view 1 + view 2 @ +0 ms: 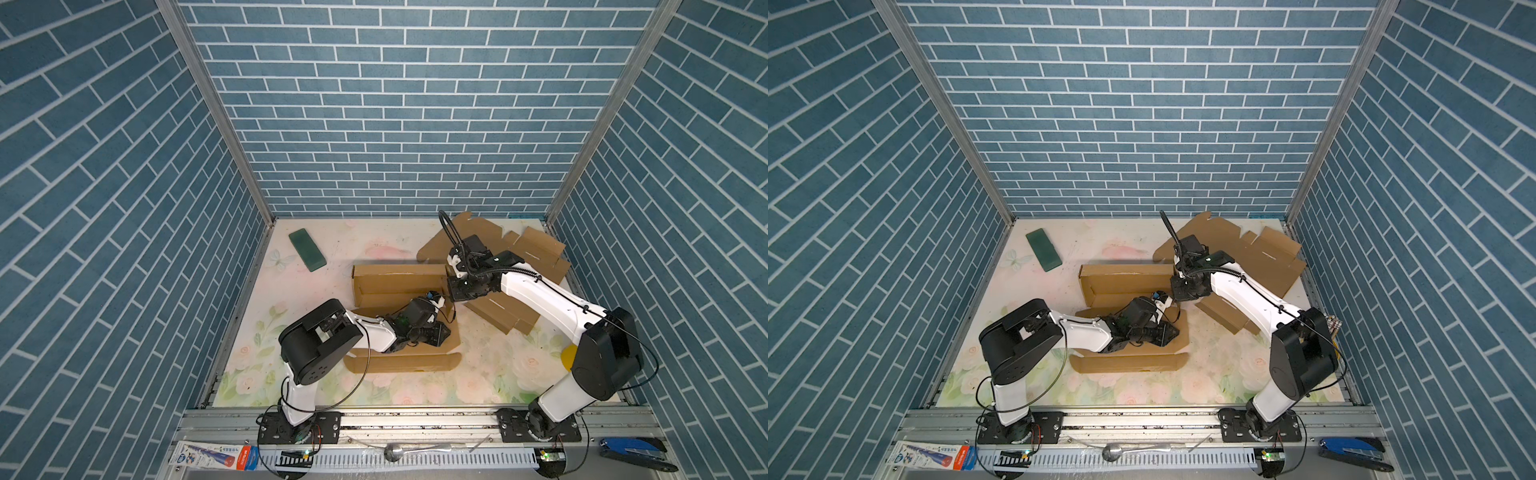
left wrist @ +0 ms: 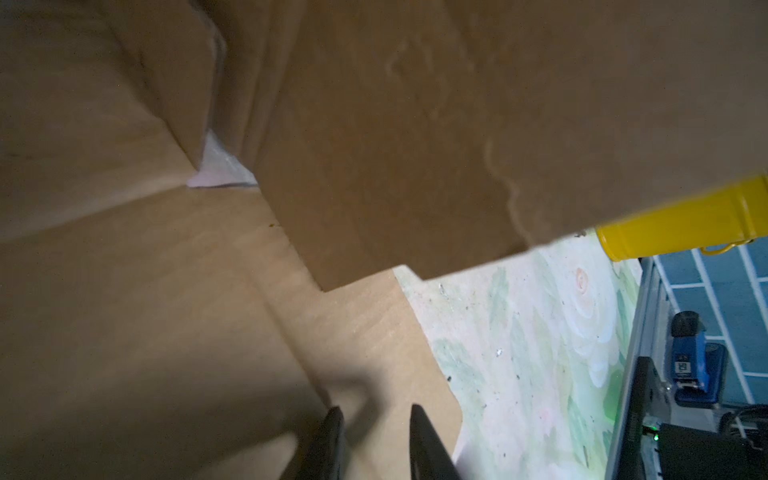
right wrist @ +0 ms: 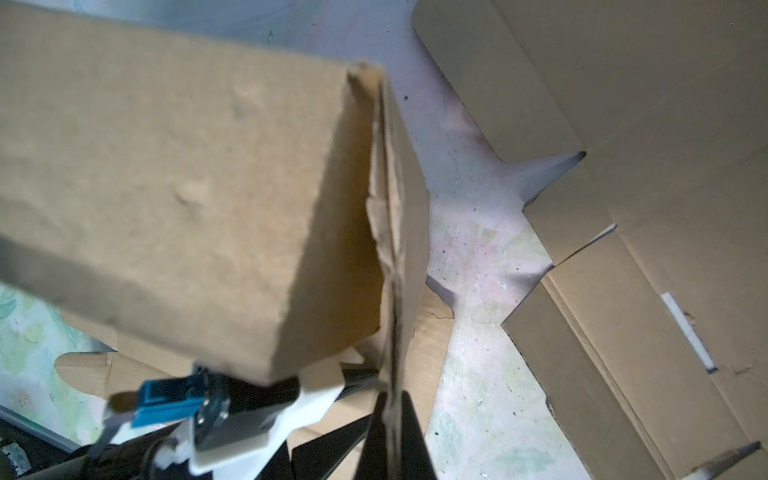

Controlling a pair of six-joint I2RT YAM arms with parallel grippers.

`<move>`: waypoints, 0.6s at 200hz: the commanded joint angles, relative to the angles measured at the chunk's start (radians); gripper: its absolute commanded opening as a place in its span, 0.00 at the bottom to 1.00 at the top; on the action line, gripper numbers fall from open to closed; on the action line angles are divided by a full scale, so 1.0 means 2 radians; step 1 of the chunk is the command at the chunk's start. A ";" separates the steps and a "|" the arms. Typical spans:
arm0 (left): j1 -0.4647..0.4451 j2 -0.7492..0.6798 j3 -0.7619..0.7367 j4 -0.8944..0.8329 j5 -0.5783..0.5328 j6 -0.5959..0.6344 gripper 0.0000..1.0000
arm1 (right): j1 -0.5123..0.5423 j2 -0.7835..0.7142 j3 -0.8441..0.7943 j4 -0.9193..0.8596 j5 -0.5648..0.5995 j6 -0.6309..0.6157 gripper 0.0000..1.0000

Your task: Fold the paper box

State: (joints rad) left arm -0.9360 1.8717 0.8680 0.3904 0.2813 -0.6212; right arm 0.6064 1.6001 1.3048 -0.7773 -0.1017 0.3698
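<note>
The paper box (image 1: 399, 276), half erected, is found at the middle of the worktop (image 1: 490, 374). Its long rear wall is raised and a front flap is laid flat toward the near edge. The right gripper (image 3: 392, 401) is clamped on the thin edge of the box's end wall on the worktop's right side. The left gripper (image 2: 374, 409) is seen slightly parted over the box floor, with nothing grasped. Flat cardboard blanks (image 1: 523, 253) are piled at the far right corner. A green block (image 1: 307, 249) is laid near the far left corner.
</note>
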 commanded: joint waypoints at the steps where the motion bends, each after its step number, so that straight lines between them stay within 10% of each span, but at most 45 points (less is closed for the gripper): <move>1: 0.005 -0.055 -0.005 -0.052 -0.011 0.030 0.30 | 0.004 0.001 -0.015 -0.021 0.016 0.005 0.00; 120: 0.131 -0.259 0.161 -0.405 -0.021 0.187 0.34 | 0.012 0.003 -0.017 -0.010 0.022 0.006 0.00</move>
State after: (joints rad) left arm -0.7410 1.3476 1.0718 -0.2562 0.2356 -0.3534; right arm 0.6186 1.6001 1.3003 -0.7742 -0.0708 0.3698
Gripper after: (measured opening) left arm 0.333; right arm 0.048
